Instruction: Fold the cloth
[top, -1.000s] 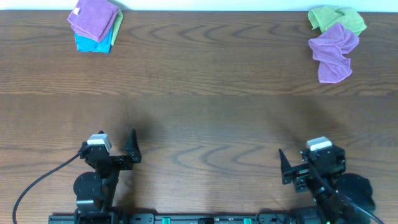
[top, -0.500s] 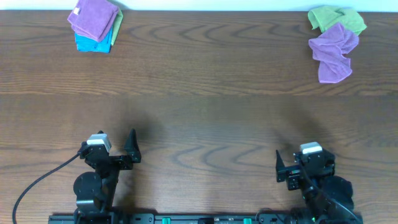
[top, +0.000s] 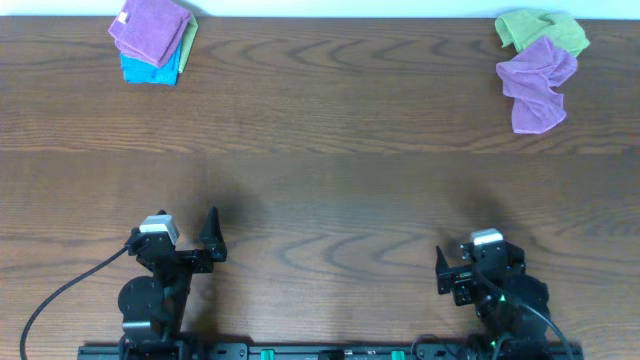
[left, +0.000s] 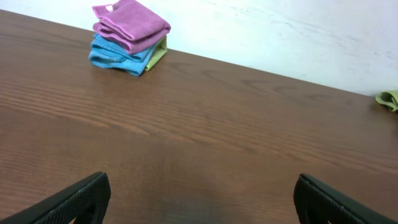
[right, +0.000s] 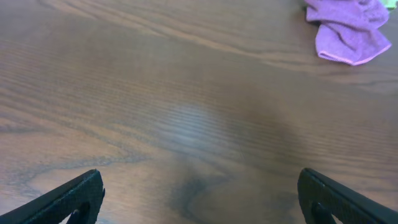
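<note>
A crumpled purple cloth (top: 537, 83) lies at the far right of the table, partly over a crumpled green cloth (top: 541, 29). The purple cloth also shows in the right wrist view (right: 348, 28). A folded stack, purple cloth (top: 150, 27) over a blue cloth (top: 148, 68) and a green one, sits at the far left; it shows in the left wrist view (left: 130, 34). My left gripper (top: 212, 238) is open and empty near the front edge. My right gripper (top: 441, 271) is open and empty near the front right, far from the cloths.
The brown wooden table (top: 320, 170) spans the whole view. A black cable (top: 60, 295) runs from the left arm's base toward the front left. A white wall edge shows behind the table in the left wrist view (left: 298, 31).
My right arm has drawn back and shifted left along the front edge, turning a little. The left arm and the cloths have not moved.
</note>
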